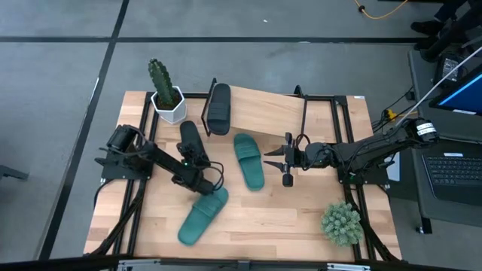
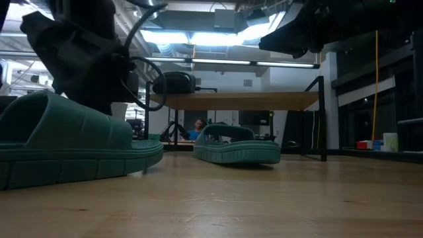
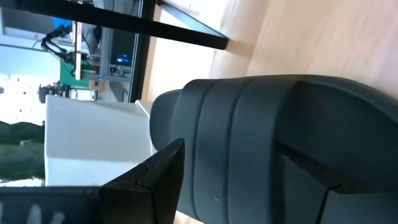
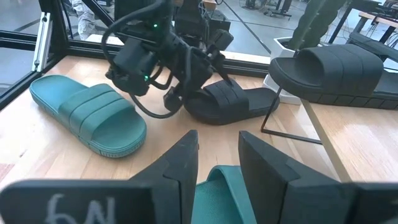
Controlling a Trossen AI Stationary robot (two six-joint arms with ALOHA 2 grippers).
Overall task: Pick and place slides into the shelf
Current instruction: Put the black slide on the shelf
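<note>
We see our left gripper (image 1: 197,154) half open around the black slide on the worktop (image 1: 190,138), beside the white cactus pot (image 1: 169,105). Whether its fingers touch the rubber, we cannot tell. Our right gripper (image 1: 276,161) hovers just beside the middle teal slide (image 1: 248,160), fingers (image 4: 180,163) parted and holding nothing. A second teal slide (image 1: 202,214) lies near the front edge of the worktop (image 1: 286,218). Another black slide (image 1: 218,107) sits on the left end of the shelf (image 1: 271,109).
</note>
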